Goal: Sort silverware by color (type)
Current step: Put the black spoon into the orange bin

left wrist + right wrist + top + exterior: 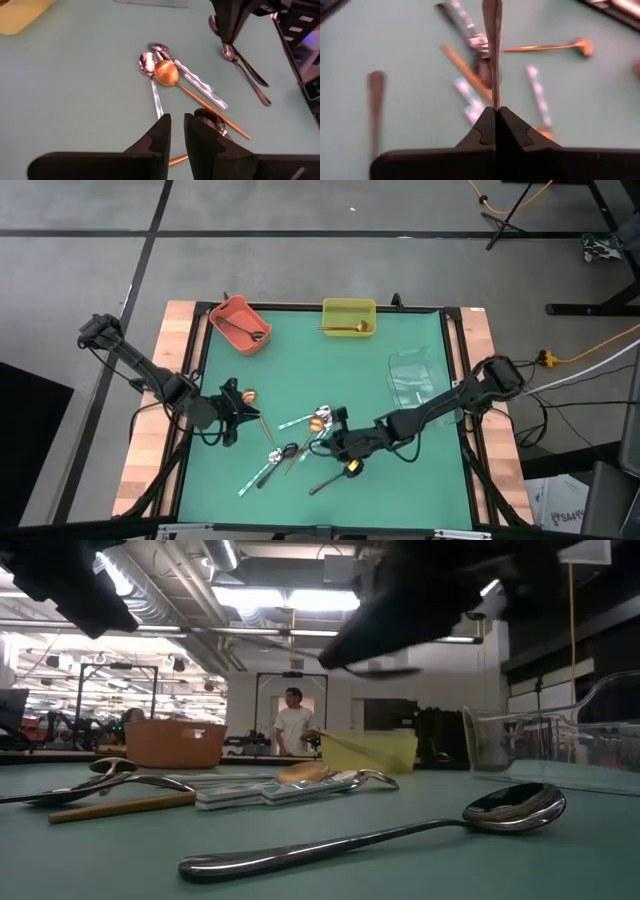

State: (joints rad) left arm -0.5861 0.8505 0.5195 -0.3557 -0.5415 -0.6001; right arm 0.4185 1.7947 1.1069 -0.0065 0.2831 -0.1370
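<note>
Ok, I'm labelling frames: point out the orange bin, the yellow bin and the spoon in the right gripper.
orange bin [228,311], high view, rim.
yellow bin [349,304], high view, rim.
dark spoon [492,30], right wrist view, handle.

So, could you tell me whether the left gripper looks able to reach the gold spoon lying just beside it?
Probably yes: the left gripper is empty, and the gold spoon lies on bare mat with nothing over it.
</note>
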